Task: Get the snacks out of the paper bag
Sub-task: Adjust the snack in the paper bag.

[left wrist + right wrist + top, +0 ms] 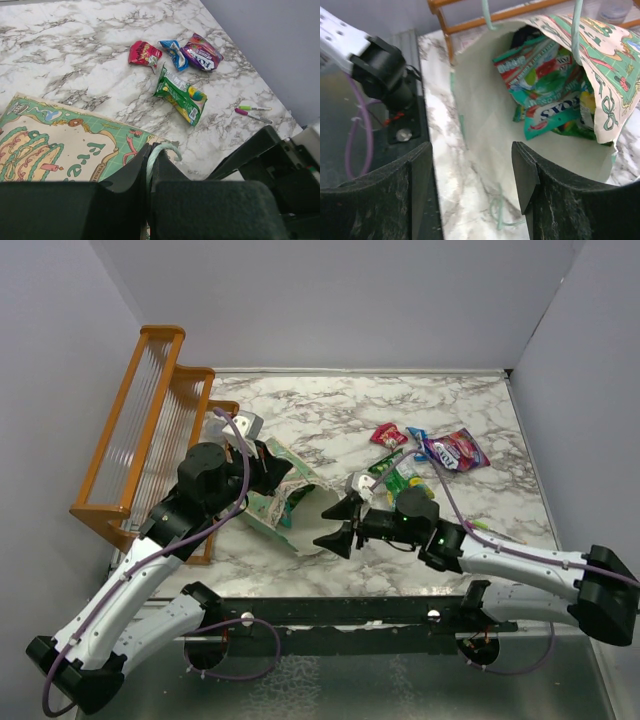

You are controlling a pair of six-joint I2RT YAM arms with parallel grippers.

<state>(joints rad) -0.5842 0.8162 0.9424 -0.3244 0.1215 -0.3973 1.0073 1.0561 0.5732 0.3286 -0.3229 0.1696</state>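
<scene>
Mouth of paper bag (480, 110): open sideways toward right end effector (334, 524), white interior passable; snacks (540, 85) packed at rear. Obstacles: left end effector (149, 170) pinching the handle (162, 149), orange rack (150, 430) behind. Far bench (330, 410): open marble.

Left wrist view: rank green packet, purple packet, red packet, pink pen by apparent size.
1. green packet, clearly largest
2. purple packet
3. red packet, clearly smaller than the purple one
4. pink pen, smallest
</scene>
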